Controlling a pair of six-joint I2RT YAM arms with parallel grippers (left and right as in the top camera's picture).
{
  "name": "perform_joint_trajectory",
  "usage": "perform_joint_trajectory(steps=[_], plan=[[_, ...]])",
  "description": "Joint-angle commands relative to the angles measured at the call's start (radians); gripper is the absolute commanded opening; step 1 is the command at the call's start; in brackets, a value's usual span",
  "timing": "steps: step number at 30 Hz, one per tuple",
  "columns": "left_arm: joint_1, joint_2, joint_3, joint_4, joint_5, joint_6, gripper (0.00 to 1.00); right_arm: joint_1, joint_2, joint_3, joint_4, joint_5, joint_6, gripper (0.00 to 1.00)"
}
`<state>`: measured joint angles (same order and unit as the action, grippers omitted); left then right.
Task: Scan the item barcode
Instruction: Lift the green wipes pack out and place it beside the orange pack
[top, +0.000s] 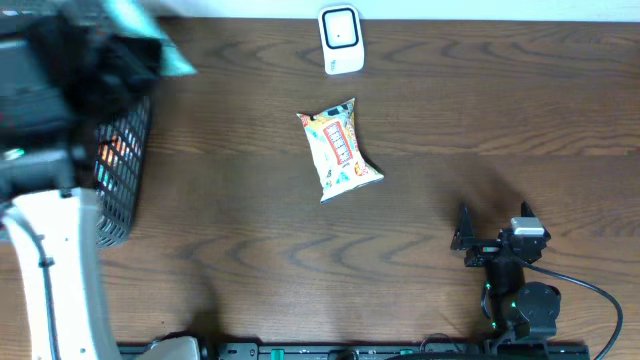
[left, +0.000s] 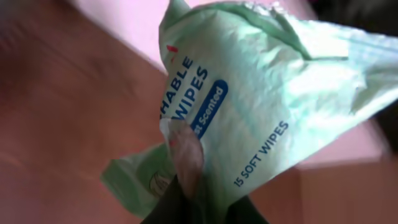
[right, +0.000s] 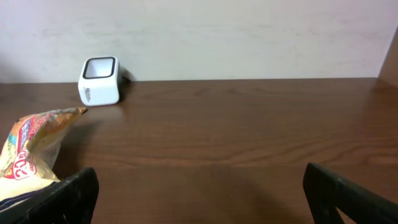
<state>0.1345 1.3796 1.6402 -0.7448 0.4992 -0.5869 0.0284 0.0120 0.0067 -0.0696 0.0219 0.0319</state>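
The left gripper (left: 199, 200) is pinching a pale green soft plastic wipes pack (left: 261, 93), way left of the white boxy scanner (top: 340, 40); right gripper (right: 203, 194) spread wide, empty.

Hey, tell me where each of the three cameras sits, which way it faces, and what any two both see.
Overhead: above the table, looking straight down; right gripper at the near edge, left arm blurred over the basket.
Left wrist: on the left gripper, shut on a wipes pack filling the view.
Right wrist: low behind its open fingers, facing the back wall across the table.
Shared: overhead and right wrist both show the scanner and snack bag.
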Motion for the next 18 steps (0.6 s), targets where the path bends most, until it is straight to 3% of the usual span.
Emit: perform_joint_trajectory(steps=[1, 7, 18], plan=[[-0.155, 0.049, 0.013, -0.039, -0.22, 0.016, 0.07, -0.003, -0.005, -0.001, -0.003, 0.001, -0.014, 0.99], [-0.394, 0.221, 0.013, -0.121, -0.524, -0.055, 0.07, -0.003, -0.005, -0.001, -0.003, 0.002, -0.014, 0.99], [-0.538, 0.598, 0.013, -0.108, -0.545, -0.172, 0.07, -0.003, -0.005, -0.001, -0.003, 0.001, -0.014, 0.99]])
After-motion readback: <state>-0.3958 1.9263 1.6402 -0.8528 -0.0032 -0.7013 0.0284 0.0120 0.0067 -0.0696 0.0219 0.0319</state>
